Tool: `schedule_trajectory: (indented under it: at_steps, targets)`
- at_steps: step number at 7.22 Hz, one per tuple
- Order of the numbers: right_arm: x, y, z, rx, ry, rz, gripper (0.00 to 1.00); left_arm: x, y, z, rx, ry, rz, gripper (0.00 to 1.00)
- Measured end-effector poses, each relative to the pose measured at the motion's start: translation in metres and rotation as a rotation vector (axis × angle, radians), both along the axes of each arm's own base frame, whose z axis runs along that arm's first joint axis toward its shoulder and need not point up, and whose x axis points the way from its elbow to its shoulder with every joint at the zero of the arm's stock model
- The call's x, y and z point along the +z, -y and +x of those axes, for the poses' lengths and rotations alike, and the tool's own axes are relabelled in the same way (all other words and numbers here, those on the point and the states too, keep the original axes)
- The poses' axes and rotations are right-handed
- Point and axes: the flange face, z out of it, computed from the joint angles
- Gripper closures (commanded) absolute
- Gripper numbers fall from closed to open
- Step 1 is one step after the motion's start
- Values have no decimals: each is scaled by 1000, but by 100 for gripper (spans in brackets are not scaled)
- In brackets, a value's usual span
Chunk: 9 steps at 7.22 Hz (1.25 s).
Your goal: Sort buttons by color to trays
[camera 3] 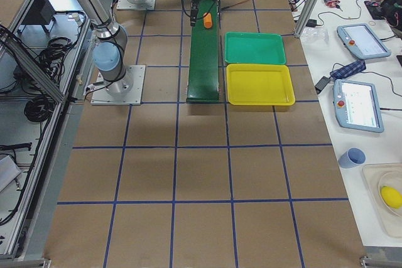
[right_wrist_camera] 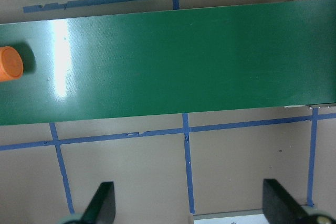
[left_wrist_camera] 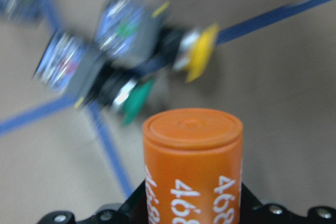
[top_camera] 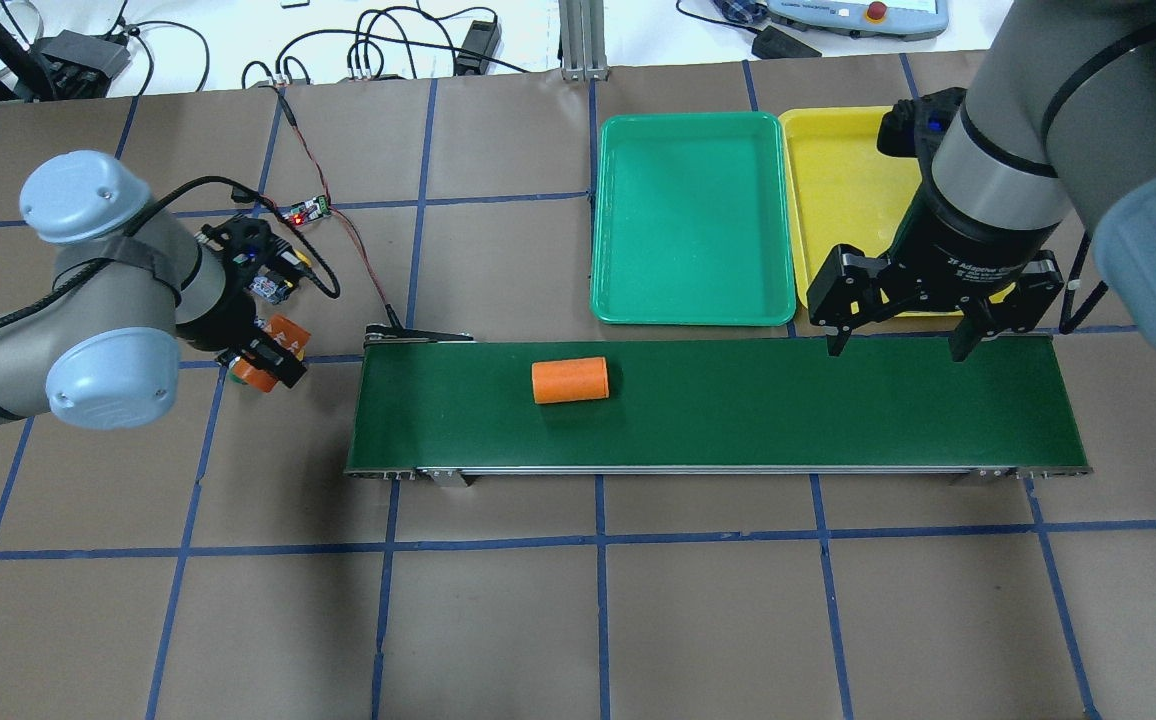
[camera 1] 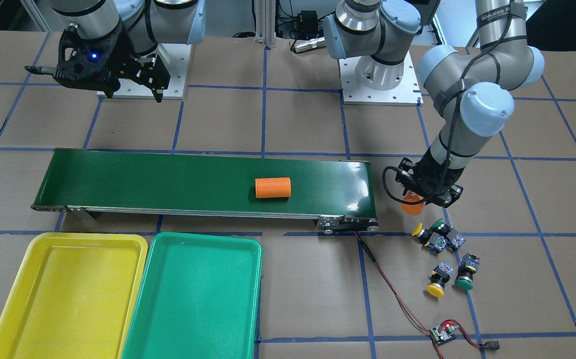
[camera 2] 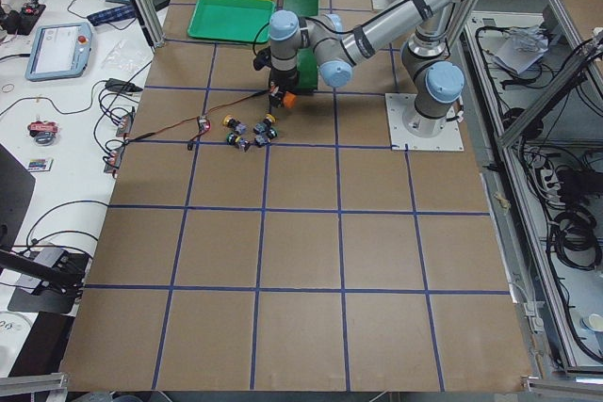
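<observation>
Four buttons lie on the table past the conveyor's end. One yellow [camera 1: 419, 231] and one green [camera 1: 439, 227] lie close together; another yellow [camera 1: 437, 285] and another green [camera 1: 465, 277] lie a little apart. The first pair shows blurred in the left wrist view [left_wrist_camera: 157, 61]. My left gripper [camera 1: 423, 195] is shut on an orange cylinder [left_wrist_camera: 191, 166] marked "4680", just beside the buttons. My right gripper [top_camera: 896, 345] is open and empty over the belt's other end, near the yellow tray [camera 1: 64, 294] and the green tray [camera 1: 193, 299]. Both trays are empty.
A long dark-green conveyor belt [camera 1: 168, 179] carries a second orange cylinder [camera 1: 273, 187] lying on its side. A small circuit board [camera 1: 442, 333] with a red light and red-black wires runs from the conveyor's end, near the buttons.
</observation>
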Motion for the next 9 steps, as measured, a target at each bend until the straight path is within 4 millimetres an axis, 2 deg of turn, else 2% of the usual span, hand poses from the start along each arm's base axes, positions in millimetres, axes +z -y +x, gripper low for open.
schedule_trajectory:
  at_steps: [1, 2, 3, 5, 8, 9]
  targets:
    - [0, 0, 0, 0, 0, -1, 0, 13, -4, -37, -184, 7, -28, 100]
    - [1, 0, 0, 0, 1, -2, 0, 21, -15, -64, -380, 18, -47, 100]
    - [1, 0, 0, 0, 1, -3, 0, 22, -27, -79, -536, 25, -57, 100]
    - [1, 0, 0, 0, 1, -3, 0, 10, -44, -97, -697, -7, -47, 100]
    - [1, 0, 0, 0, 1, -3, 0, -7, -52, -118, -804, -20, -14, 98]
    - [1, 0, 0, 1, 1, -3, 0, -10, -50, -121, -807, -19, -10, 51]
